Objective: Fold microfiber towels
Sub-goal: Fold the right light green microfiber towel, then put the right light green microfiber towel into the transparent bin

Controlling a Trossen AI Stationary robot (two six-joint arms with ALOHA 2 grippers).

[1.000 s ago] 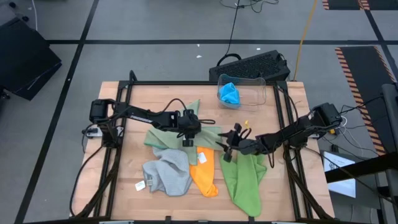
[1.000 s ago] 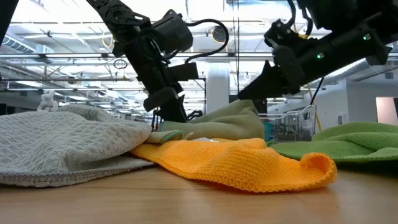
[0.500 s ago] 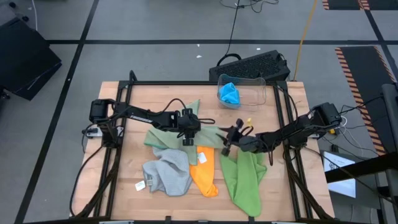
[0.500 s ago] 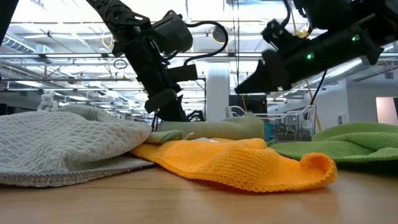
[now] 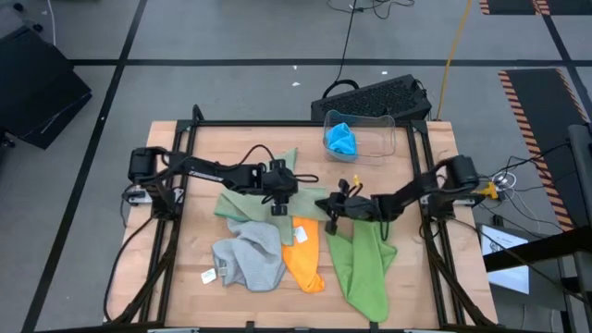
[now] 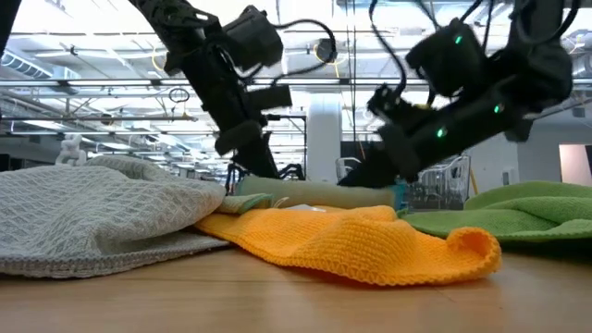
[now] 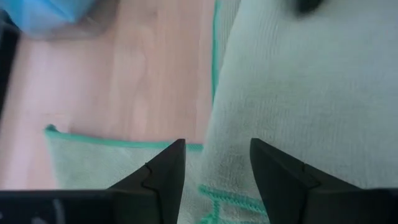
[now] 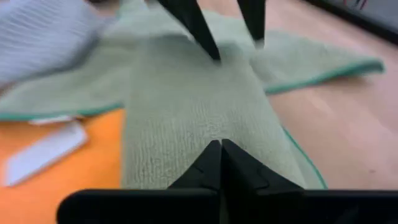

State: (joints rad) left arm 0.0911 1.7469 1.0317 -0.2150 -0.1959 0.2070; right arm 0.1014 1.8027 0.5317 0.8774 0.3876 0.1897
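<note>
Right tool [image 5: 330,214] pinches shut on the soft sage green microfibre towel [image 5: 248,200] beside the orange cloth [image 5: 303,258], left tool [image 5: 275,205] spread above it; a thin pinch could slip, dropping the fold.

Two dark, slender jointed arms are seen, each mounted on a black base block at a side of the table. Black cables are looped over the wrists. The left claw [image 5: 275,211] and right claw [image 5: 330,222] are formed of matte black, tapered fingers. Small green lights are shown on the right arm.
</note>
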